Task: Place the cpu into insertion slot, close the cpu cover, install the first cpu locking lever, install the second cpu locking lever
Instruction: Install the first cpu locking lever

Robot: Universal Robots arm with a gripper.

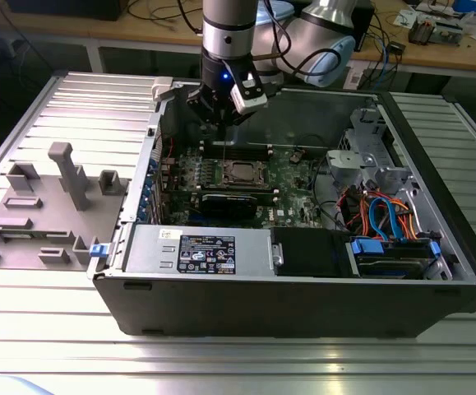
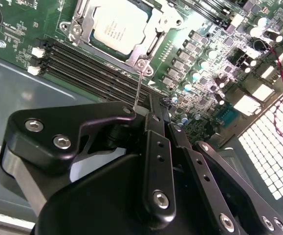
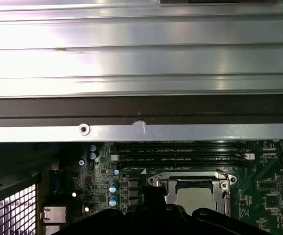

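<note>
Computer case, open-topped; motherboard is laid flat inside. Gripper is held above the socket, fingers pressed together. Cpu cover is seen lying flat around the cpu, which is seated in its socket. Thin locking lever is raised to the fingertips; whether it is pinched cannot be told.

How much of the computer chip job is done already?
The cpu already sits in its slot, and the cpu cover looks laid flat around it. The gripper is right by a thin locking lever that stands up from the board. So the lever locking is not finished, as far as I can see.
</note>
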